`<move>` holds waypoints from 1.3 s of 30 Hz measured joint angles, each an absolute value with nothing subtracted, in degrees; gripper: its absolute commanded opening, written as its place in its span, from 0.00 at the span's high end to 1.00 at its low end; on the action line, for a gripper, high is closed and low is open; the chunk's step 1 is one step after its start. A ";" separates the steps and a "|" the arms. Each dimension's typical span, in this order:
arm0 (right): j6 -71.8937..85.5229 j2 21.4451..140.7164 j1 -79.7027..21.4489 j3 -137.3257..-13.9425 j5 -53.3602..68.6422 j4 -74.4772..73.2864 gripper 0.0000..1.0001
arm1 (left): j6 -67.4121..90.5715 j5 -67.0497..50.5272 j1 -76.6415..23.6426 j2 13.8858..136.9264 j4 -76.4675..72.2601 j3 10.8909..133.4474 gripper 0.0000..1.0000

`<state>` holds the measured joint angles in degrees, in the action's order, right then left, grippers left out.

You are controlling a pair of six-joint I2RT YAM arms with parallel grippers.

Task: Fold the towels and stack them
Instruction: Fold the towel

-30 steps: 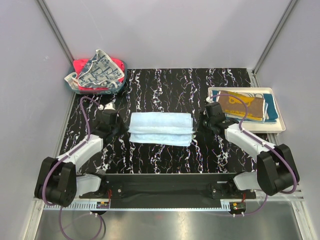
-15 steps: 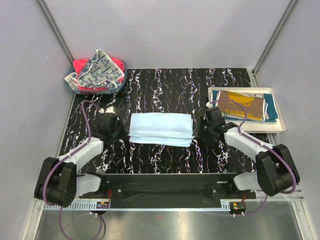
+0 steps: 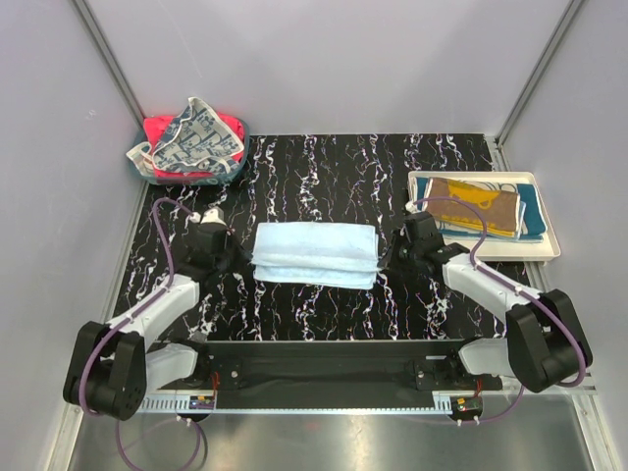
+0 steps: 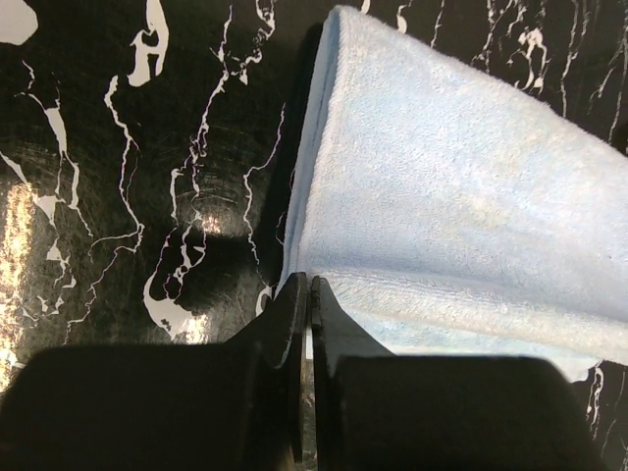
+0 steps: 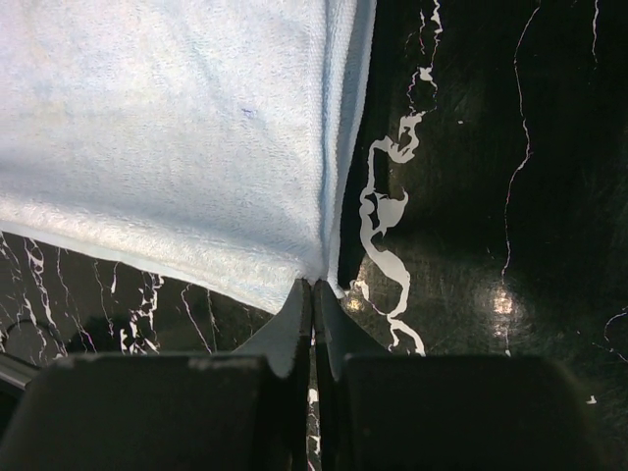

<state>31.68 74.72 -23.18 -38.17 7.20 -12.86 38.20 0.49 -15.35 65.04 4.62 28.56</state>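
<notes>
A folded light blue towel (image 3: 316, 253) lies flat in the middle of the black marbled table. My left gripper (image 3: 238, 257) is at its left end. In the left wrist view the jaws (image 4: 309, 285) are shut on the towel's (image 4: 442, 177) near left corner. My right gripper (image 3: 391, 255) is at the towel's right end, and its jaws (image 5: 316, 285) are shut on the near right corner, where the cloth (image 5: 167, 128) puckers. A white towel with blue print (image 3: 191, 132) and a red-pink towel (image 3: 159, 128) are heaped in the bin. A mustard-brown towel (image 3: 476, 201) lies on a teal one (image 3: 530, 211) in the tray.
The teal plastic bin (image 3: 235, 162) sits at the back left corner. The cream tray (image 3: 549, 240) stands at the right edge. Grey walls close the table on three sides. The arm bases stand along the near edge.
Both arms have stretched out slightly at the towel's ends. The towel has stayed in place, and both grippers have stayed shut.
</notes>
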 measured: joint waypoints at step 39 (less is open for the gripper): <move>36.67 82.83 -25.43 -43.07 8.80 -8.62 0.67 | 40.86 3.77 -26.94 75.18 3.68 35.09 0.71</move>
<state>36.67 82.83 -25.43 -43.07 8.80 -8.62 40.86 3.77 -26.94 75.18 3.68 35.09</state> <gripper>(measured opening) 0.338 0.295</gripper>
